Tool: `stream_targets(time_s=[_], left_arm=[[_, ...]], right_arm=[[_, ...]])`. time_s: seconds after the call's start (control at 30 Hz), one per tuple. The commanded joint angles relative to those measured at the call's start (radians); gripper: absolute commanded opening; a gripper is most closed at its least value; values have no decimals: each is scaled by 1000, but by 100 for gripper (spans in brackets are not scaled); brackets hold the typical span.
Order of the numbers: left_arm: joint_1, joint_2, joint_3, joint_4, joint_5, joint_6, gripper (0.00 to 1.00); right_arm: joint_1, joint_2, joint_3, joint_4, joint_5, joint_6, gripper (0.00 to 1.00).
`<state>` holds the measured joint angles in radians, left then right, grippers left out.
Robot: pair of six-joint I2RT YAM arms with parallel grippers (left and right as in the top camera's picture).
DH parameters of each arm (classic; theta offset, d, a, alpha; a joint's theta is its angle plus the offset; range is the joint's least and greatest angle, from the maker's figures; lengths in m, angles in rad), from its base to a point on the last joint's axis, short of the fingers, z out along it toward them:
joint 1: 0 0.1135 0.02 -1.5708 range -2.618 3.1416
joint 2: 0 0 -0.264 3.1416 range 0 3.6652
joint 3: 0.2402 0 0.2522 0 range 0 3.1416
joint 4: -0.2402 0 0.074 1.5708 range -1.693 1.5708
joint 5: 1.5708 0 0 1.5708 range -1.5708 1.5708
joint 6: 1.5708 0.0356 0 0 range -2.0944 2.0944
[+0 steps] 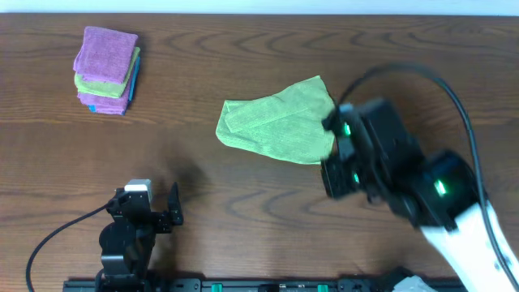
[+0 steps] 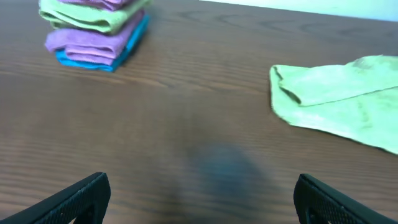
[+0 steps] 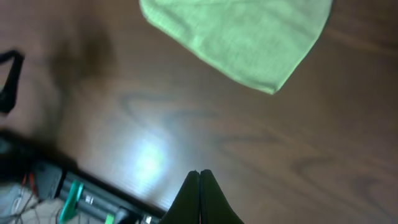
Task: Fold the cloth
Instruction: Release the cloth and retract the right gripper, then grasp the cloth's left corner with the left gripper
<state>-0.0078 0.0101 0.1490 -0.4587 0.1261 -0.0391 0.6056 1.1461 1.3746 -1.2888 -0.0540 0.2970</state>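
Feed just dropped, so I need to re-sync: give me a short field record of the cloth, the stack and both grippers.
surface: dark wood-grain tabletop
cloth: light lime-green microfibre towel, mid-table, rumpled, one edge turned over, not neatly folded
stack: folded purple, green and blue cloths, far-left corner, apart from the towel
left gripper: open, empty, low over bare tabletop
right gripper: shut, nothing between its fingers, over bare tabletop beside the towel

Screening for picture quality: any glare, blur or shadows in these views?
Right wrist: bright glare patch on the table, green cloth soft. Left wrist: mildly blurred throughout, dim shadow ahead of the left gripper. Overhead: evenly lit, fairly sharp.
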Motion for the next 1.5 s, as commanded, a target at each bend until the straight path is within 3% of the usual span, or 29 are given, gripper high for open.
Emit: stream_targets(time_s=[0.0,0.13,0.2,0.37,0.5,0.57,0.67,0.8,0.97,1.27,1.47], left_arm=[[2,-6,-16,6,141,-107,95],[2,-6,-16,4,445,-286,95],[2,-6,-16,4,519,-336,95],[2,-6,-16,8,650,-621,95],[2,-6,-16,11,645,-868,95],[2,-6,-16,21,649,-937,95],[1,-6,-16,37,651,-933,95],[1,3,-16,182,644,-900,97],[1,134,-16,274,615,-879,98],[1,684,1,722,631,-795,96],[0,1048,146,785,676,-645,96]], right_arm=[[68,-123,-102,-3,-4,79,1],[133,-278,-232,-3,-28,146,2],[146,-344,-264,-2,-54,163,2],[148,-443,-274,-2,-86,163,1],[148,-474,-274,-3,-86,163,1],[148,-474,-274,-3,-86,163,2],[148,-474,-274,-2,-85,163,2],[148,-474,-274,3,-84,161,2],[148,-474,-274,58,-81,158,2],[148,-472,-274,82,-57,158,2],[148,-472,-274,85,-47,150,1]])
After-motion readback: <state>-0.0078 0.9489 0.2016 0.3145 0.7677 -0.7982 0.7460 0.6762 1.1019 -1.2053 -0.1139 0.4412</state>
